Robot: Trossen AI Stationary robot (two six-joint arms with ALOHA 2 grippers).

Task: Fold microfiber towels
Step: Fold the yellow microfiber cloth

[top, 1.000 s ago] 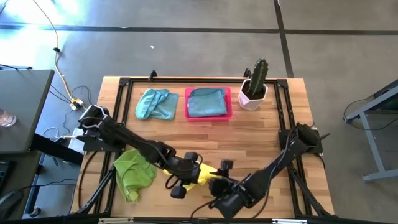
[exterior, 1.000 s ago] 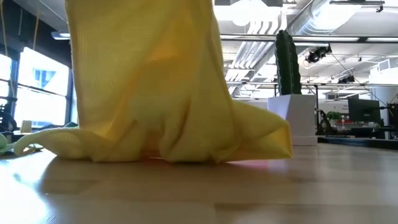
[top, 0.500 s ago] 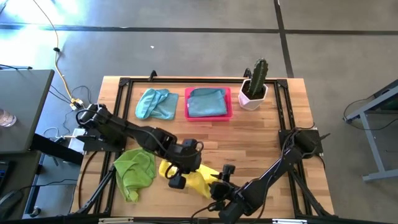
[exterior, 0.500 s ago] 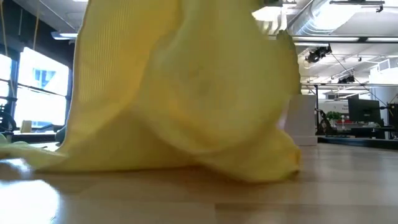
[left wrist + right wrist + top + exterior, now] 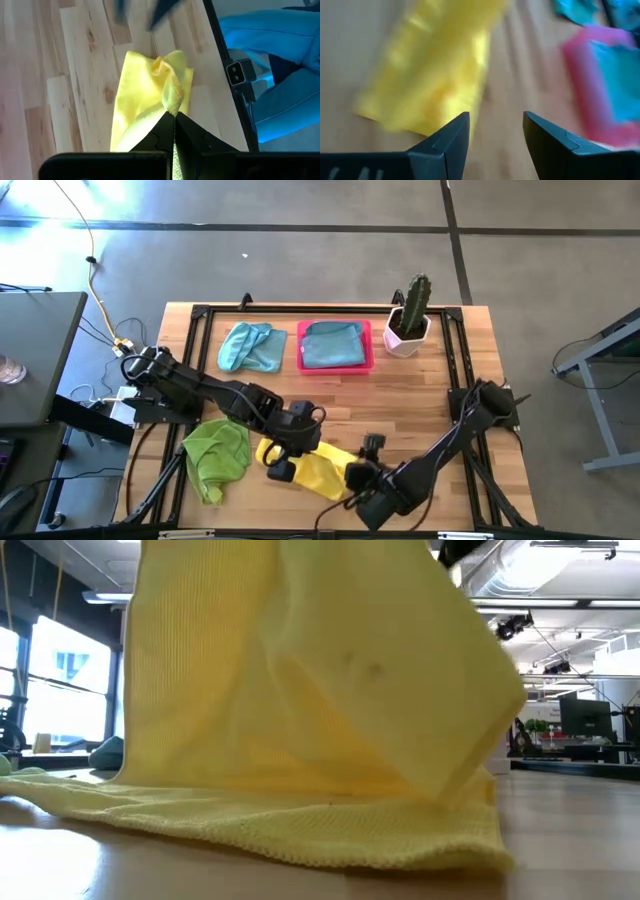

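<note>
The yellow towel [image 5: 318,472] is near the table's front edge, partly raised, with my left gripper [image 5: 280,471] shut on it. In the low view the yellow towel [image 5: 300,720] hangs like a curtain, its lower edge on the wood. My right gripper [image 5: 370,445] is just right of the towel, open, with nothing between its fingers [image 5: 451,135]. A lime green towel [image 5: 215,455] lies crumpled at the near left. My left gripper [image 5: 173,116] pinches a bunched ridge of the yellow towel [image 5: 171,97] between its two fingers. The fingers come from above, slanting down. The cloth is gathered into folds at the grip. The towel hangs below the fingers, and its lower edge [image 5: 330,840] lies slack on the table.
A crumpled light blue towel [image 5: 250,347] lies at the far left. Beside it a pink tray [image 5: 367,345] holds another light blue towel [image 5: 333,345]. A cactus in a white pot [image 5: 408,320] stands at the far right. Bare wood lies between the tray and the grippers.
My left gripper has gone up with the yellow towel, staying shut on it. The towel, already hanging from the gripper before, now hangs taller and spreads wider, and its lower edge trails flat on the wood.
</note>
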